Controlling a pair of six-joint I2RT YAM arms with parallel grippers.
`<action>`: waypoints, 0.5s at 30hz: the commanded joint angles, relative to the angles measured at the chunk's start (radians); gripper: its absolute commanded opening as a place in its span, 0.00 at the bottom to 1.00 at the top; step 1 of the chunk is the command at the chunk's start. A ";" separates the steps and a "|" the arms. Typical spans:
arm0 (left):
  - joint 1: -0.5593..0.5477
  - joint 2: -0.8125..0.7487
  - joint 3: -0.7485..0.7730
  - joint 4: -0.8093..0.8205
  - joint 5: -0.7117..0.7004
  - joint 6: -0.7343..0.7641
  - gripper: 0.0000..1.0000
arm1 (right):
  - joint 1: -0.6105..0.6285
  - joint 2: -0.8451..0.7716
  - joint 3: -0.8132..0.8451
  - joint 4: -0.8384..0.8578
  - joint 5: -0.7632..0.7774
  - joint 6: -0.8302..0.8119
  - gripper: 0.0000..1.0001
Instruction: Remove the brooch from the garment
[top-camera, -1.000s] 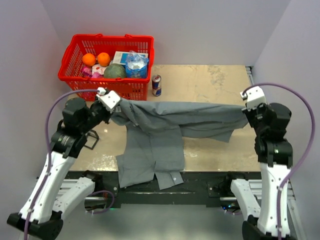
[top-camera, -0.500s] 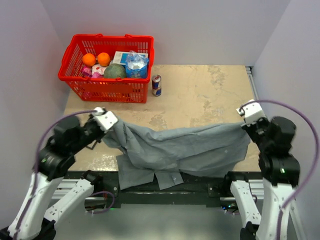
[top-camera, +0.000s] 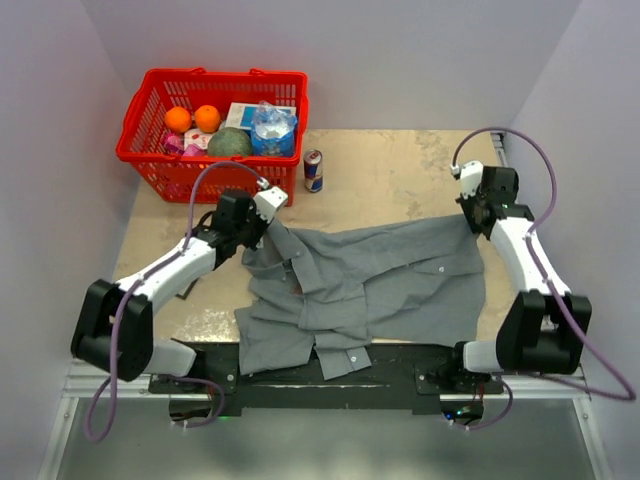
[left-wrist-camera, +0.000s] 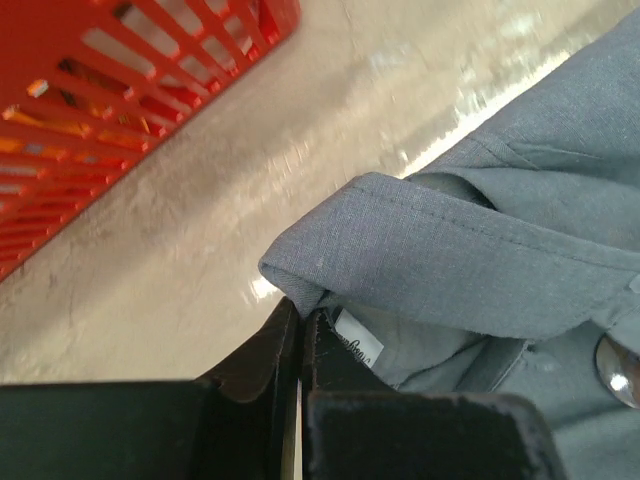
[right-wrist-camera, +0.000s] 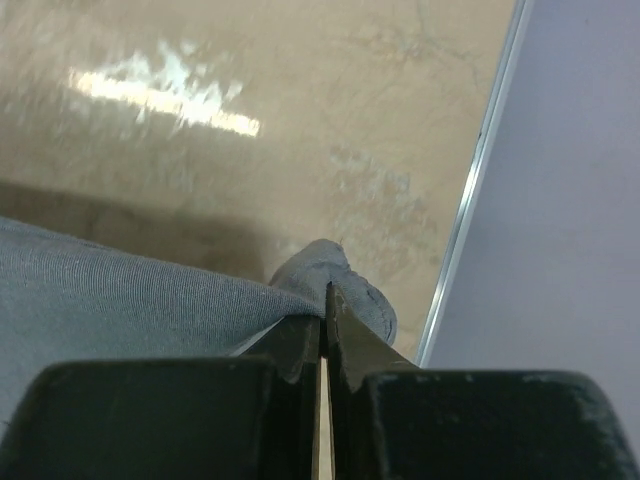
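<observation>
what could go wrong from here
The left end effector pinches just the collar edge of the shirt, the right end effector just a corner: either could slip free. The can stands close to the left end effector; a swing might topple it. A sleeve overhangs the near edge of the table, so the shirt might slide off.

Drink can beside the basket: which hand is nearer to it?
Left. The left hand, shut on the shirt at its collar, is just near-left of the can; the right hand, gripping the shirt's far end, is well off to the can's right.
</observation>
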 joint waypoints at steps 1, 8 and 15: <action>0.017 0.090 0.041 0.296 -0.041 -0.082 0.00 | -0.003 0.152 0.097 0.209 0.083 0.133 0.00; 0.023 0.123 0.140 0.230 -0.121 -0.127 0.55 | 0.010 0.081 0.171 0.228 -0.019 0.150 0.76; 0.029 -0.078 0.098 0.060 0.038 -0.152 0.71 | 0.209 -0.309 0.032 -0.007 -0.521 -0.229 0.82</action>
